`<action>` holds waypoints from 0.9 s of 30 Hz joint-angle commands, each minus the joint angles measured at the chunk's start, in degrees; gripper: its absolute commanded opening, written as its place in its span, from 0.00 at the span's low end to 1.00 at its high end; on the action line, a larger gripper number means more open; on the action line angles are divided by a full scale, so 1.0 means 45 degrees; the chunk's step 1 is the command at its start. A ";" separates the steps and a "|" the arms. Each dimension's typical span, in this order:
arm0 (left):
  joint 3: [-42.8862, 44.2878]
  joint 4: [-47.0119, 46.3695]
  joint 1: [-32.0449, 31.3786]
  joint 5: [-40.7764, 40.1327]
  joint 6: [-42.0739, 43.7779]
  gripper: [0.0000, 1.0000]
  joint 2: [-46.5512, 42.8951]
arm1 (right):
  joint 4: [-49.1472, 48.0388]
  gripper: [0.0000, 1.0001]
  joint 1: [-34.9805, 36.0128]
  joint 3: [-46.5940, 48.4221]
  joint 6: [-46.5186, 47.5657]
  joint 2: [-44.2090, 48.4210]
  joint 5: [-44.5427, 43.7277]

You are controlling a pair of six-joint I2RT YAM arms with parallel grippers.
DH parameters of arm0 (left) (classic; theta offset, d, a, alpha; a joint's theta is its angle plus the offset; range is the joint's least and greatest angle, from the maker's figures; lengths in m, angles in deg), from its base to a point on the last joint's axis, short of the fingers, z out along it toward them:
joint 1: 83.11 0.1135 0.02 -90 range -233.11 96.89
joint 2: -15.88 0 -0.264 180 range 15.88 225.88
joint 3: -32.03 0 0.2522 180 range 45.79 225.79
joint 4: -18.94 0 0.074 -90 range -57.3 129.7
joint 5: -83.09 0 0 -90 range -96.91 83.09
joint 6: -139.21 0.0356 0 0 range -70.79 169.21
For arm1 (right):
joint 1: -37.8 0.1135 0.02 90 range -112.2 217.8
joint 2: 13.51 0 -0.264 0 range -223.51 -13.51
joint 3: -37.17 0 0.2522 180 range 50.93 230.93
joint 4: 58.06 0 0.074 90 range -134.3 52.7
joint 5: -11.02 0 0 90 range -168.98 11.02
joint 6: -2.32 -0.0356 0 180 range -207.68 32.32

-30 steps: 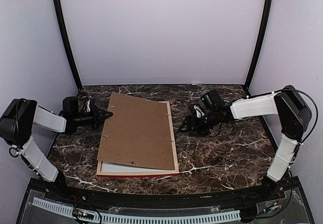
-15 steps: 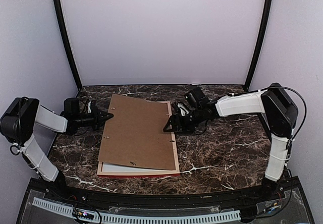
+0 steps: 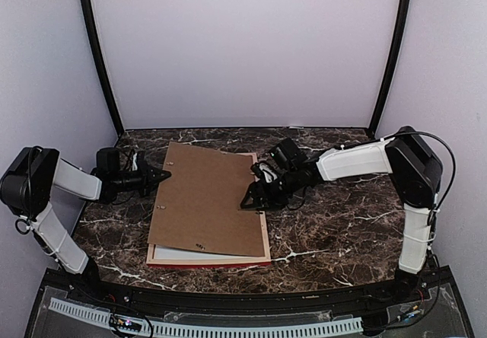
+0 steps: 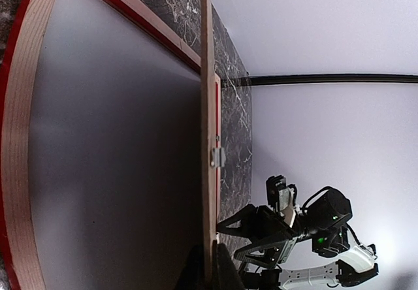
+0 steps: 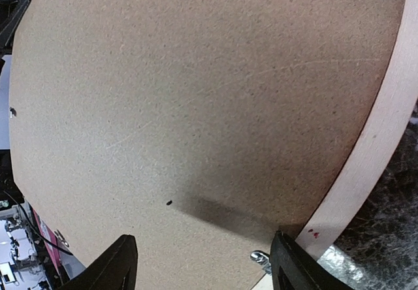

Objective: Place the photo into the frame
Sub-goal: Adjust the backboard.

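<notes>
The frame [image 3: 265, 235] lies back-up on the table, red at its edges and pale wood on its rails [image 4: 16, 140] [image 5: 385, 133]. A brown backing board [image 3: 209, 201] [image 5: 196, 94] lies skewed on top of it. My left gripper [image 3: 163, 173] [image 4: 209, 270] is shut on the board's left edge [image 4: 207, 107] and holds that side raised off the frame. My right gripper [image 3: 248, 200] [image 5: 206, 264] [image 4: 225, 243] is open, its fingers spread over the board's right edge with nothing between them. The photo is hidden.
A pale sheet [image 3: 179, 253] shows inside the frame below the board's near edge. A small metal clip [image 5: 261, 257] sits on the board's right edge by my right fingers. Dark marble table [image 3: 342, 224] spreads to the right; white walls close in on three sides.
My right gripper has swung left from the open table to the board's right edge. The left gripper and the board have stayed put.
</notes>
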 commanded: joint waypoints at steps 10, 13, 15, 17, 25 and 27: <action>0.0130 0.0614 -0.0134 -0.0573 0.1240 0.07 0.0104 | 0.0325 0.70 0.0417 -0.0419 -0.0331 0.0318 -0.0389; 0.0130 0.0743 -0.0168 -0.0660 0.1413 0.09 0.0188 | 0.0324 0.70 0.0433 -0.0419 -0.0371 0.0380 -0.0455; 0.0120 0.0785 -0.0200 -0.0687 0.1474 0.11 0.0253 | 0.0330 0.70 0.0435 -0.0374 -0.0392 0.0420 -0.0493; 0.0112 0.0810 -0.0235 -0.0724 0.1526 0.13 0.0300 | 0.0392 0.70 0.0435 -0.0327 -0.0392 0.0440 -0.0519; 0.0074 0.0861 -0.0429 -0.0895 0.1674 0.19 0.0531 | 0.0575 0.70 0.0548 -0.0319 -0.0535 0.0588 -0.0695; 0.0057 0.0861 -0.0449 -0.0934 0.1670 0.20 0.0577 | 0.0615 0.70 0.0586 -0.0341 -0.0622 0.0700 -0.0775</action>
